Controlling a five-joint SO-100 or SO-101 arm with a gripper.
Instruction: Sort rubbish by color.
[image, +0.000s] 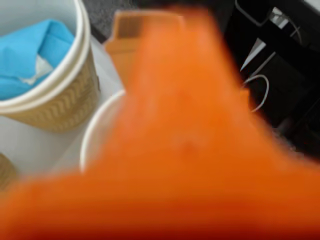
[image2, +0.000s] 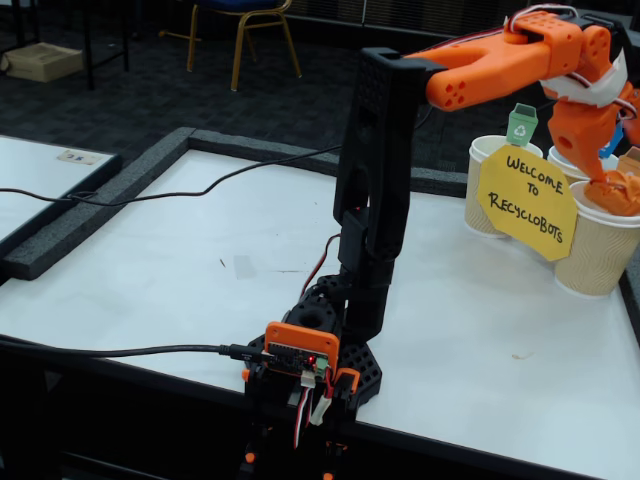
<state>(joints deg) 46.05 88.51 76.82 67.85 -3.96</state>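
Dim room with dark carpet behind, a chair at the top edge of the fixed view. One white bench with a dark raised border, a second pale surface off at the left edge. One arm, black uprights and orange upper parts, bolted at the bench's near edge and reaching toward the far right corner. Three beige paper cups clustered at that corner in the fixed view: rear cup, middle cup, near cup. One yellow sign leaning across their fronts, reading "Welcome to Recyclobots". One small green recycling tag above the rear cup.

Two paper balls visible. Orange ball right at the pincer, over the mouth of the near cup; in the wrist view a blurred orange mass filling most of the picture above a white cup rim. Pincer apparently clamped on it, though too blurred to be sure. Light blue ball lying inside another cup at upper left of the wrist view, apart from the pincer.
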